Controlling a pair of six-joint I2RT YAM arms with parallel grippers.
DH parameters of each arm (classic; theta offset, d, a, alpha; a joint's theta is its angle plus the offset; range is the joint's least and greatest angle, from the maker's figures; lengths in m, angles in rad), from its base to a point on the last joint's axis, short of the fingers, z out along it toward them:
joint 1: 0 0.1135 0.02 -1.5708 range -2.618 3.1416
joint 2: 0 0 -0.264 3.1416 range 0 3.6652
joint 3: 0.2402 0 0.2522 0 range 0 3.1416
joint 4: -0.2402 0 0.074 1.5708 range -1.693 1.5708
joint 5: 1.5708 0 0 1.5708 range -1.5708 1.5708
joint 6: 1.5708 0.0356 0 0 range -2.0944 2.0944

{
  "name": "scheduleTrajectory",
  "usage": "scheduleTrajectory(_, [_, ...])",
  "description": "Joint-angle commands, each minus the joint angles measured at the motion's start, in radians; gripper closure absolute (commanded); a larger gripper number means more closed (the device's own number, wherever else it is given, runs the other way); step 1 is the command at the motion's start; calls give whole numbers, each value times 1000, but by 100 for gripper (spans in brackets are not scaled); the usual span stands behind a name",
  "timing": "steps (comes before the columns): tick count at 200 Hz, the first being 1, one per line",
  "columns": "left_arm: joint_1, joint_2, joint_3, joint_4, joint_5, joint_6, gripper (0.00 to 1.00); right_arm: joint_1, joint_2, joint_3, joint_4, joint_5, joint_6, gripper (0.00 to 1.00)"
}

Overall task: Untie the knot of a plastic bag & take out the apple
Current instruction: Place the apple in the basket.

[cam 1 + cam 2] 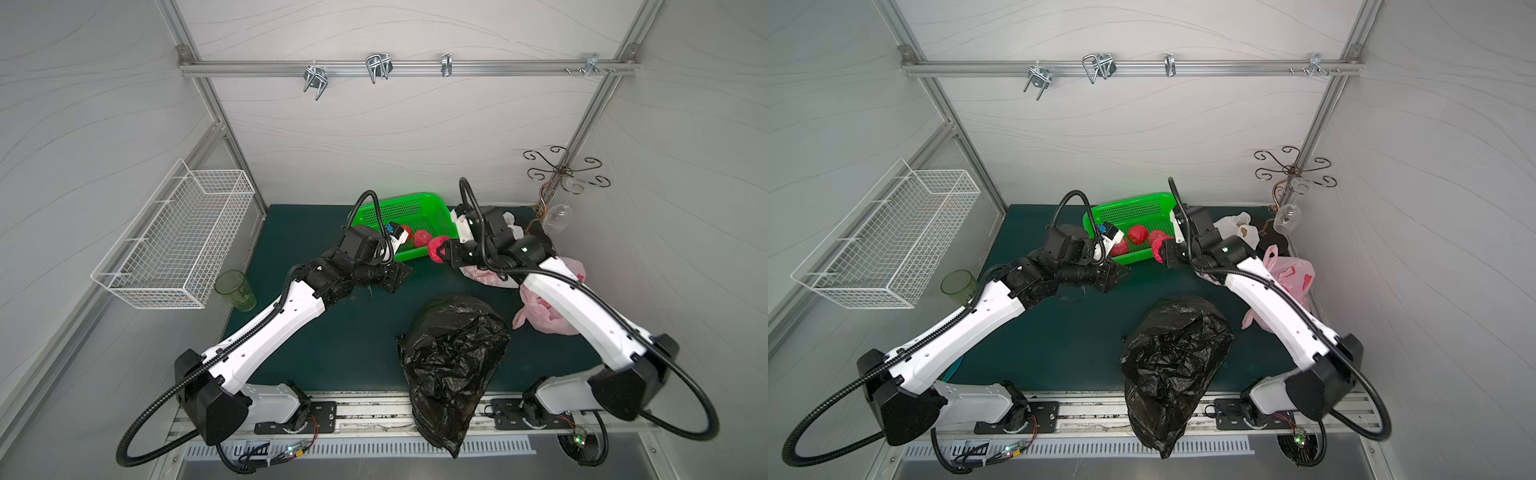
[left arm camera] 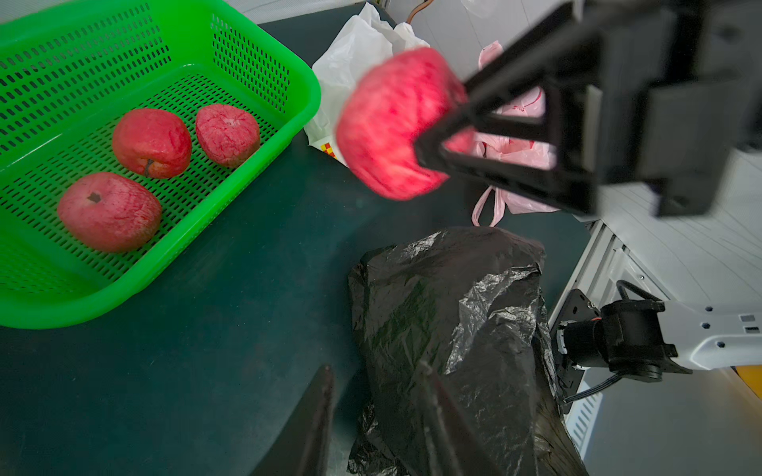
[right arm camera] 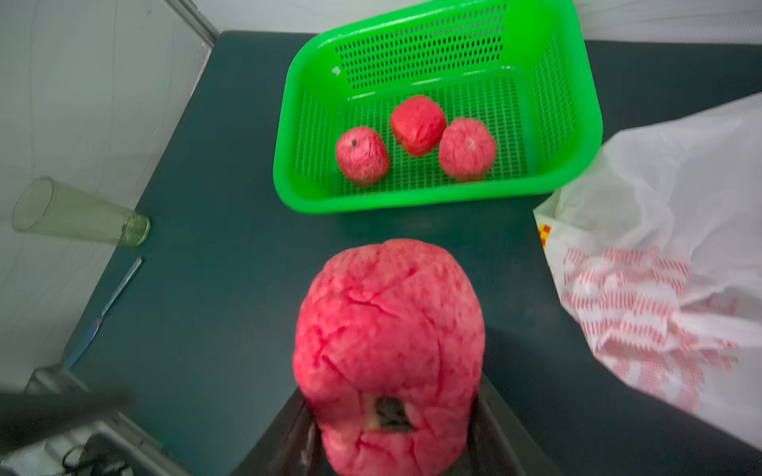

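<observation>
Apple (image 3: 387, 350) is squeezed tight in your right gripper (image 2: 442, 116), up in the air just before the near rim of the green basket (image 3: 412, 202). Carry it over the rim, go low, and let go softly beside the three other apples (image 3: 417, 123); your left gripper (image 2: 375, 366) is partly open and holds nothing. Close to you the black bag (image 1: 453, 353) lies crumpled on the dark green mat (image 1: 307, 332) and hangs over its front edge. Farther off, a pink bag (image 1: 1289, 274) and a white bag (image 1: 1235, 222) lie on the right, a cup (image 1: 235, 291) stands on the left, and white walls (image 1: 374, 137) stand close all round.
</observation>
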Motion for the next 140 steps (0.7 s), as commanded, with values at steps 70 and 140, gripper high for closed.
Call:
scheduleTrajectory(70, [23,-26,5,52,47,-12,63,-161,696,683,-20,45,-31,47])
scheduleTrajectory(140, [44,-29,2,60,65,-20,63,-165,903,843,-89,136,-64,44])
